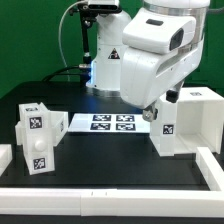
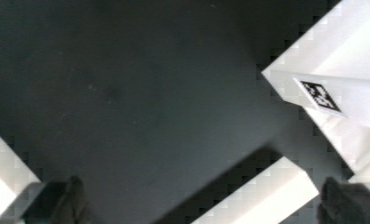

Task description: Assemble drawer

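The large white hollow casing [image 1: 190, 122] stands on the black table at the exterior view's right, with a square tag on its side. Two smaller white tray boxes [image 1: 37, 120] [image 1: 37, 153] with tags stand at the exterior view's left. My gripper [image 1: 152, 110] hangs just beside the casing's upper edge, mostly hidden by the arm. In the wrist view my gripper [image 2: 203, 205] is open and empty, with both dark fingertips [image 2: 54, 200] far apart. A tagged corner of the casing [image 2: 328, 95] shows to one side, apart from the fingers.
The marker board [image 1: 108, 122] lies flat on the table behind the middle. A raised white rim [image 1: 110, 196] borders the table's front and the exterior view's left. The arm's white base [image 1: 105, 60] stands at the back. A white strip [image 2: 280, 185] shows between my fingers.
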You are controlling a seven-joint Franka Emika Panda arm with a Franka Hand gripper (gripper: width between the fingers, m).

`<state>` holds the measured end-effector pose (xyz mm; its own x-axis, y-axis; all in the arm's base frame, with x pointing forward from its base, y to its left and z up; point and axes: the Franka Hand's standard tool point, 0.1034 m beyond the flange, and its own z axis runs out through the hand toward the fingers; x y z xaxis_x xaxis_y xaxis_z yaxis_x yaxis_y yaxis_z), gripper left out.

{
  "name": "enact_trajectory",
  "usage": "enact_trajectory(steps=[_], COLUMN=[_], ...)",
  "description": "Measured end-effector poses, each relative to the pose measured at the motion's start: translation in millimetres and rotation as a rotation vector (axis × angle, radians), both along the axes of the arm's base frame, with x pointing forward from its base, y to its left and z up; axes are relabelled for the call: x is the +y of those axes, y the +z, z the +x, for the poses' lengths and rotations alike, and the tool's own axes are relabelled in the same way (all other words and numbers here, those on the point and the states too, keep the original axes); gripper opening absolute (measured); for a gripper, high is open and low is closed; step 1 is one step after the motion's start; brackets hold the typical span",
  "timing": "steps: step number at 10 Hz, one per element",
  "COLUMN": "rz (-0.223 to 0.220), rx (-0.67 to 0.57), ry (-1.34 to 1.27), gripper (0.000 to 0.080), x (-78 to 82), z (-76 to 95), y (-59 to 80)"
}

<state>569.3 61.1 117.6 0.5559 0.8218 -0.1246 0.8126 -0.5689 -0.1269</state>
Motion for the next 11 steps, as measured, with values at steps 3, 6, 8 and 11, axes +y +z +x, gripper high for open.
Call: enact_trajectory(steps=[3,6,8,11], rz=[-0.001,0.003,-0.026,-0.045], rx=[0.011,0.028,0.102,0.117], ry=[0.001,-0.045,-0.195,-0.236], gripper=[0.0649,0.0649,0.0649,0.0649], x=[0.4,-11.2,-21.6,-24.7], z=[-0.9,-2.1,-16.0,-21.3], y=[-0.3,0.0,2.2,2.6])
